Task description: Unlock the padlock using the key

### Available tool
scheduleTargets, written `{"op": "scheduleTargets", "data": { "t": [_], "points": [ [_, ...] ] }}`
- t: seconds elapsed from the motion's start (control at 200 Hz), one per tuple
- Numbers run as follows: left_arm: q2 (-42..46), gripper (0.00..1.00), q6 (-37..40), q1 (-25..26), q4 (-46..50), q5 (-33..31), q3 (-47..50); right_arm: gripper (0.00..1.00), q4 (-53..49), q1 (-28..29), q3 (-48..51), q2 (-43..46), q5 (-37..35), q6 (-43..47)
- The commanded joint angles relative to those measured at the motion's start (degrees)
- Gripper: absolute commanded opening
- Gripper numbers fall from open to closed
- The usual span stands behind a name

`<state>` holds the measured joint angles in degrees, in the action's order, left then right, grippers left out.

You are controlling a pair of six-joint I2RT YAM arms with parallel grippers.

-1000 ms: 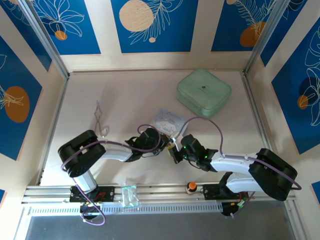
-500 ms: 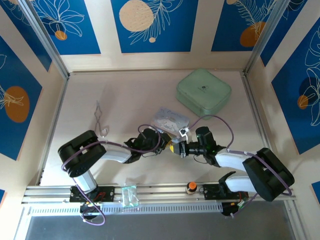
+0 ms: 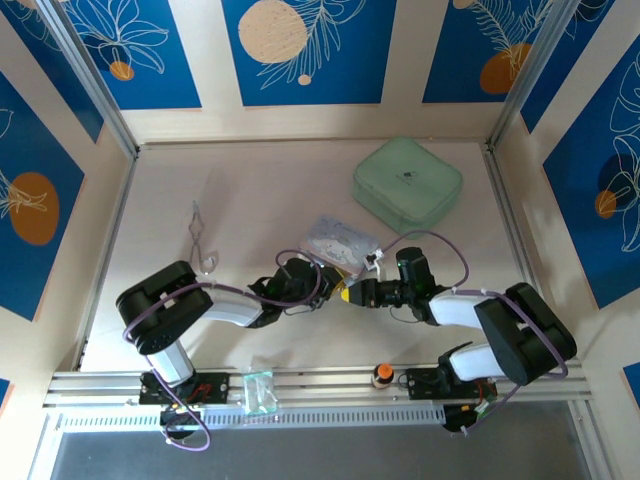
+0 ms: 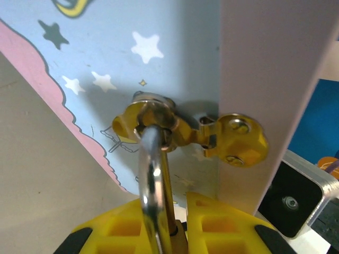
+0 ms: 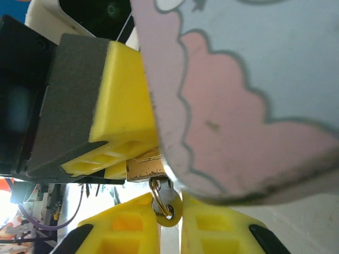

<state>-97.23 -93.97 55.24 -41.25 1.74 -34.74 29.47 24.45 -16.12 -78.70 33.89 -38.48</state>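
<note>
Jaws of the left gripper (image 4: 168,206) stand narrow, clamped on the padlock (image 5: 143,168). Its shackle (image 4: 153,174) rises from between them through the brass hasp (image 4: 159,124) of the blue tin (image 4: 106,53). Right gripper (image 5: 169,205) jaws sit close about the key (image 5: 167,209), which is seated in the padlock's underside; I cannot tell whether they pinch it. Insertion and turning the key look done; freeing the shackle seems left.

The top external camera looks down from above and behind on the whole table (image 3: 250,200), while both wrist cameras, very close, face along their yellow fingers (image 4: 222,225) from opposite sides at one shared padlock (image 4: 154,180), near the overhead frame's centre.
</note>
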Motion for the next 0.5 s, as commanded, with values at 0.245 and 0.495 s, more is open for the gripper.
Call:
{"op": "scheduleTargets", "data": {
  "t": [0.245, 0.495],
  "points": [
    [1.4, 0.0, 2.2, 0.7, 0.3, 2.9, 1.8, 0.26, 1.2, -3.2, -1.5, -3.1, -7.2, -6.7],
    [2.1, 0.0, 3.2, 0.6, 2.6, 1.9, 1.4, 0.27, -3.2, -1.8, -2.1, -0.2, -10.2, -4.1]
  ]
}}
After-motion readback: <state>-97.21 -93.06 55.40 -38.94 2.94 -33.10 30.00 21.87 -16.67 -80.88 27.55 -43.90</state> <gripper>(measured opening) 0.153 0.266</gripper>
